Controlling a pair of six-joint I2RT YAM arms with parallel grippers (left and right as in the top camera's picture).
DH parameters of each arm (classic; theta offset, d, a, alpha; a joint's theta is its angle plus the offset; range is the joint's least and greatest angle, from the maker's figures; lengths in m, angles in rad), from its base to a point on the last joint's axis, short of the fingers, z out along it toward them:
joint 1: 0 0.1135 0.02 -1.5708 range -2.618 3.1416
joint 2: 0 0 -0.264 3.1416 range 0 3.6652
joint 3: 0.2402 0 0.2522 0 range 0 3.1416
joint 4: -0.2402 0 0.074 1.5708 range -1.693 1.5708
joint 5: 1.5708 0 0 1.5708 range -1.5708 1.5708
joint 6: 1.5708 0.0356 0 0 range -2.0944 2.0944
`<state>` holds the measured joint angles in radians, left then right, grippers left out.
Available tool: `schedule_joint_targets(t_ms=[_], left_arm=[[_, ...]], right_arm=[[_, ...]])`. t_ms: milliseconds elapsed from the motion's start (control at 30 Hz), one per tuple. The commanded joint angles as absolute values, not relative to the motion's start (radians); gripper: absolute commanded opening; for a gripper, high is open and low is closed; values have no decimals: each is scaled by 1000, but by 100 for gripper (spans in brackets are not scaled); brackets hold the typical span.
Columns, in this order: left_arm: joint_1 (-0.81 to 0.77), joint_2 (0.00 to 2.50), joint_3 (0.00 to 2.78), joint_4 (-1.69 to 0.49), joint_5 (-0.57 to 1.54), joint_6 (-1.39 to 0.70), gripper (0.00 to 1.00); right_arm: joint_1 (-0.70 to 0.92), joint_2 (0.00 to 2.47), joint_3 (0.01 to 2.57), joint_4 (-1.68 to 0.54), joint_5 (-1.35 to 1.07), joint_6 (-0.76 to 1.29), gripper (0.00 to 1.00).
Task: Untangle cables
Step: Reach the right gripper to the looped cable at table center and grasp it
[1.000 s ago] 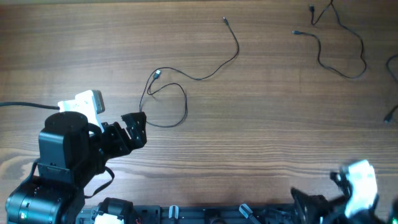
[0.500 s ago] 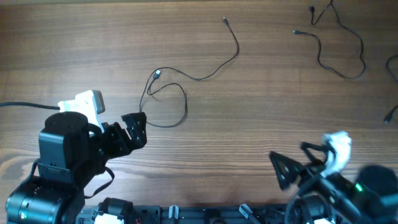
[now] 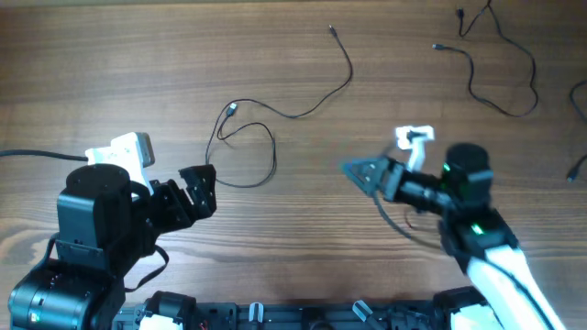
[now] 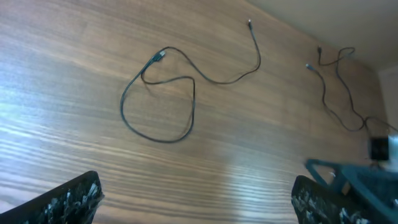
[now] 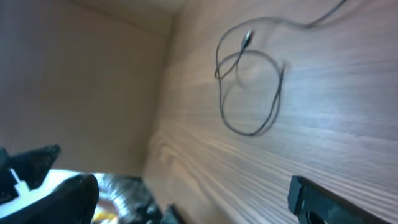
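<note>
A thin black cable (image 3: 266, 137) lies on the wooden table, looped near the centre, one silvery plug (image 3: 230, 108) at the loop and the other end (image 3: 331, 29) at the far middle. It also shows in the left wrist view (image 4: 168, 93) and the right wrist view (image 5: 252, 87). A second thin black cable (image 3: 500, 64) lies at the far right, also in the left wrist view (image 4: 336, 87). My left gripper (image 3: 200, 188) is open and empty, just near-left of the loop. My right gripper (image 3: 359, 171) is open and empty above the table, right of the loop.
A third dark cord end (image 3: 578, 165) shows at the right edge of the table. A thick black arm wire (image 3: 37, 156) runs in from the left edge. The arm bases (image 3: 275, 316) line the near edge.
My right arm has swung up from the near right corner toward the table's middle, its gripper now pointing left at the looped cable. The left arm and the cables have not moved.
</note>
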<state>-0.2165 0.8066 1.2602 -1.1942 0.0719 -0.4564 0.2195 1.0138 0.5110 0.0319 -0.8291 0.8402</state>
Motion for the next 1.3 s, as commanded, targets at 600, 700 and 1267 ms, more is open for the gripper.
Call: schedule_joint_targets(t_ms=[600,700,1267], left_arm=[[-221,804,1262,-1191,62,-441,100],[-221,804,1262,-1191,62,-441,100],[-221,804,1262,-1191,62,-441,100]], right_arm=[[545,1718,1031,86,-479,1259,100],[559,1743,1105,49,-428,1272,100],[751,2146,1512,-68,-197,1389,100]])
